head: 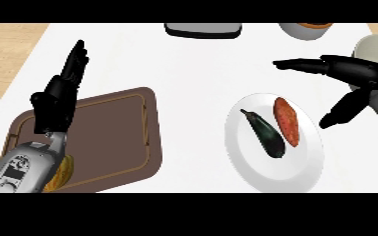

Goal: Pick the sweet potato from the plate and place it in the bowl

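An orange sweet potato (286, 121) lies on the right half of a white plate (255, 165), beside a dark eggplant (264, 133). My right hand (353, 75) hovers open up and to the right of the plate, fingers stretched left and thumb pointing down toward the plate's right rim; it touches nothing. My left hand (60, 91) stays open at the left, fingers up, over the edge of a brown tray. A pale bowl (365, 47) shows partly at the right edge behind the right hand.
The brown tray (118, 135) lies at the left with a yellow object (62, 172) partly hidden under my left forearm. A grey and black container (203, 29) and a grey bowl with an orange-brown inside stand at the far edge.
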